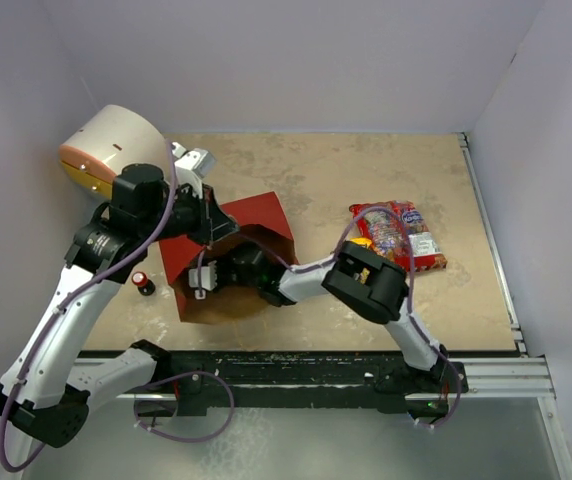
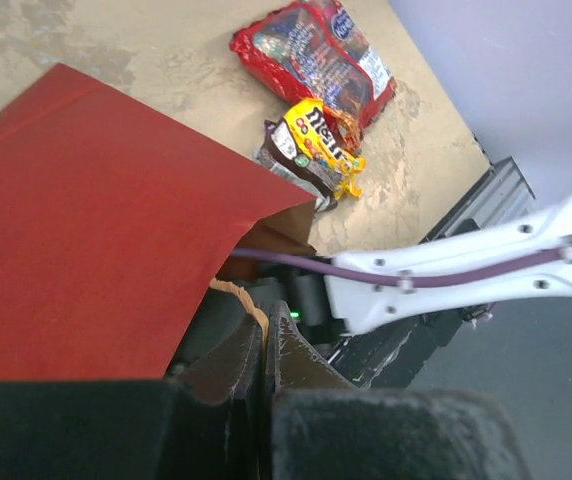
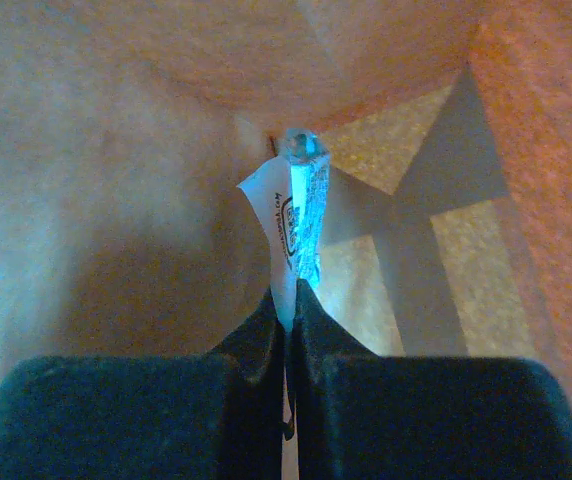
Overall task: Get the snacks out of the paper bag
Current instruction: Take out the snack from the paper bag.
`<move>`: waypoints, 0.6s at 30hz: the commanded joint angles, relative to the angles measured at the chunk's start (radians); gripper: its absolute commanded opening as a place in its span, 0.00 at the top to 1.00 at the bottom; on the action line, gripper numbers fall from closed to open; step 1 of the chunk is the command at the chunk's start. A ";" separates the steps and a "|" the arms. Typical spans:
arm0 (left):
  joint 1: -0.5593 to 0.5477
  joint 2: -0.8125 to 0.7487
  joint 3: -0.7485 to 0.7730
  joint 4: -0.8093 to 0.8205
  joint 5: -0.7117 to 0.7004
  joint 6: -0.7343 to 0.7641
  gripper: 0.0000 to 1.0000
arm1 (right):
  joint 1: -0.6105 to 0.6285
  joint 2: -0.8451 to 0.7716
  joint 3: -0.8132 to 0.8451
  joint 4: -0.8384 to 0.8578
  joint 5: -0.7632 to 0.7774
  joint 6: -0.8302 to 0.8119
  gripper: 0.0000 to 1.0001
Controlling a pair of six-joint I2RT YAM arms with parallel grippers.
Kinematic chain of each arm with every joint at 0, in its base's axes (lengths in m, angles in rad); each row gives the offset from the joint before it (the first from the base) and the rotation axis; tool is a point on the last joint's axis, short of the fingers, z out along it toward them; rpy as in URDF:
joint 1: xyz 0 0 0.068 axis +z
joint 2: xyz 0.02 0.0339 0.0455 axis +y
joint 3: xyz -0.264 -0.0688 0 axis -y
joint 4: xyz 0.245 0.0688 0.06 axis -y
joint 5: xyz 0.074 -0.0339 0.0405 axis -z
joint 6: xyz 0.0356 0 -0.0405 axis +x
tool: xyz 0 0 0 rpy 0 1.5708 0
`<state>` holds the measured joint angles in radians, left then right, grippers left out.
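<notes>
Mottled beige tabletop (image 1: 366,180); thin silvery-blue wrapper (image 3: 301,220) inside kraft-lined paper bag (image 1: 256,215)

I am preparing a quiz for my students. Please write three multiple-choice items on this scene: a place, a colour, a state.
1. Where is the right gripper? A) raised high in the air B) inside the paper bag C) resting beside its base
2. What colour is the bag's outside? A) red B) green C) white
3. What is the right gripper's state? A) wide open B) shut on nothing C) shut on a small silvery-blue wrapper
Key: 1 B, kraft walls surround it in its wrist view; 2 A, the top view shows red paper; 3 C, its jaws pinch the wrapper.
</notes>
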<state>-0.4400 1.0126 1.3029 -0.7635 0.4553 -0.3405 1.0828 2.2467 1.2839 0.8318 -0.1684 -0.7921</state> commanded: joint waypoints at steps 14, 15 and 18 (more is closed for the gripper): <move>-0.003 0.140 0.183 -0.030 -0.070 -0.168 1.00 | 0.003 -0.801 -0.448 -0.361 0.066 0.277 1.00; -0.002 0.146 0.194 -0.035 -0.072 -0.178 1.00 | 0.002 -0.857 -0.464 -0.394 0.075 0.282 1.00; -0.001 0.167 0.234 -0.054 -0.072 -0.202 1.00 | 0.003 -1.028 -0.475 -0.557 0.093 0.259 1.00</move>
<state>-0.4400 1.1736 1.4532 -0.8230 0.3702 -0.4877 1.0828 1.4155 0.8139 0.4564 -0.1112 -0.5541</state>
